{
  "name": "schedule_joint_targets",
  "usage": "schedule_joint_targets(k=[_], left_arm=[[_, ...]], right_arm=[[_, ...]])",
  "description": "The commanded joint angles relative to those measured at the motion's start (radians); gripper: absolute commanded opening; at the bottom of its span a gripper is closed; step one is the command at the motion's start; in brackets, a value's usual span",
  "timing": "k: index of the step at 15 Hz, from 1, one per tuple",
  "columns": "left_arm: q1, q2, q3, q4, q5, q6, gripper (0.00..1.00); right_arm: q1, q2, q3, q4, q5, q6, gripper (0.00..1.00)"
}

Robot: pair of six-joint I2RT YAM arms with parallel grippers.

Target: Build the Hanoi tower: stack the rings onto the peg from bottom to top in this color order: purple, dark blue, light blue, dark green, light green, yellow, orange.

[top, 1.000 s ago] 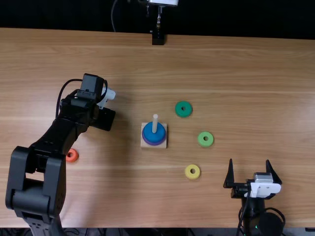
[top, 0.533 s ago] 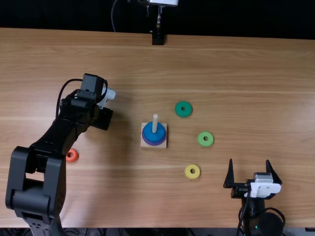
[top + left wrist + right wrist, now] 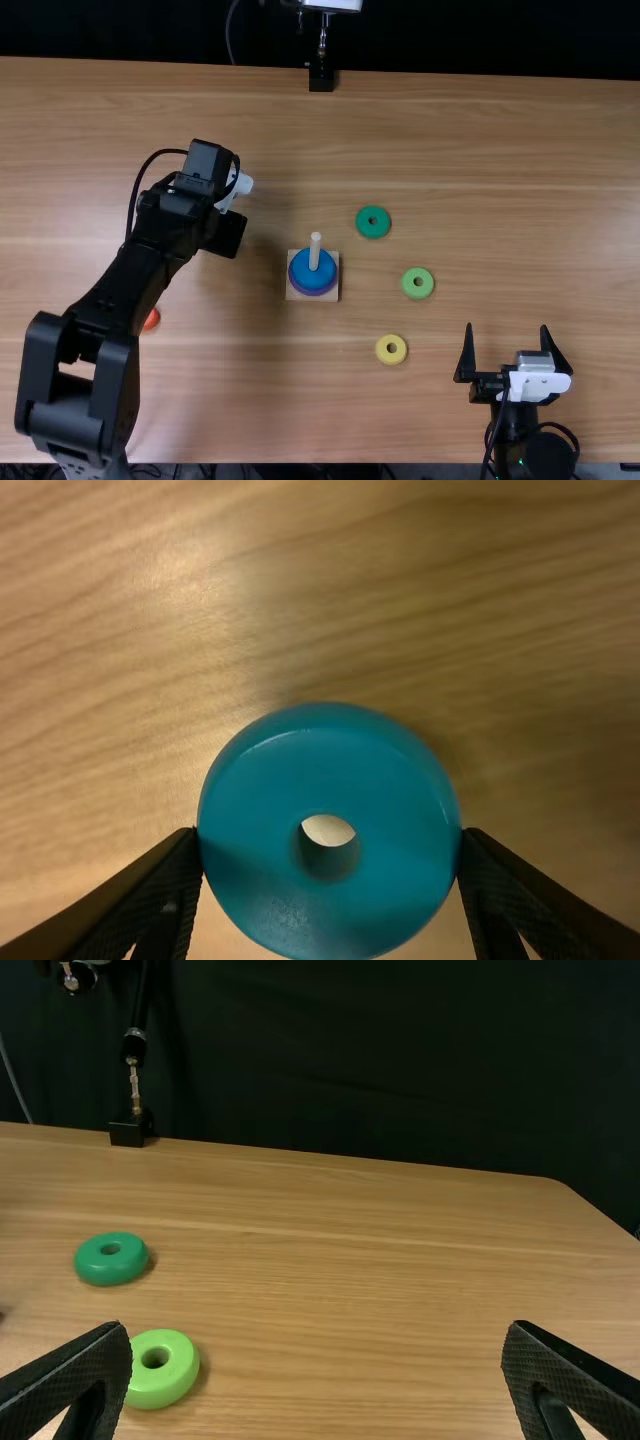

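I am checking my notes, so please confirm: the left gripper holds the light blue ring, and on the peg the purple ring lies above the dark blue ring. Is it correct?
Not quite: the order on the peg is reversed. The top view shows the dark blue ring above the purple ring. The left gripper does hold the light blue ring.

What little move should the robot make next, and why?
Probably carry the light blue ring over to the peg. The left fingers grip it, and the peg holds just purple with dark blue on top, so light blue follows.
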Motion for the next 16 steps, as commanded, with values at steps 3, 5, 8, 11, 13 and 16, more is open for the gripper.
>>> schedule_joint_targets(k=[3, 5, 8, 11, 13, 16], left_arm=[[-0.043, -0.103, 0.110, -0.136, -0.001, -0.119, 0.00], [-0.074, -0.105, 0.183, -0.254, 0.003, -0.121, 0.00], [-0.127, -0.115, 0.295, -0.350, 0.009, -0.121, 0.00], [-0.173, -0.115, 0.386, -0.392, 0.010, -0.154, 0.00], [-0.203, -0.115, 0.417, -0.398, 0.016, -0.202, 0.00], [-0.255, -0.120, 0.457, -0.401, 0.016, -0.253, 0.00]], right_arm=[[-0.013, -0.013, -0.012, 0.002, 0.011, 0.001, 1.00], [-0.013, -0.013, -0.012, 0.002, 0.011, 0.001, 1.00], [-0.013, -0.013, -0.012, 0.002, 0.011, 0.001, 1.00], [-0.013, -0.013, -0.012, 0.002, 0.011, 0.001, 1.00], [-0.013, -0.013, -0.012, 0.002, 0.011, 0.001, 1.00], [-0.013, -0.013, -0.012, 0.002, 0.011, 0.001, 1.00]])
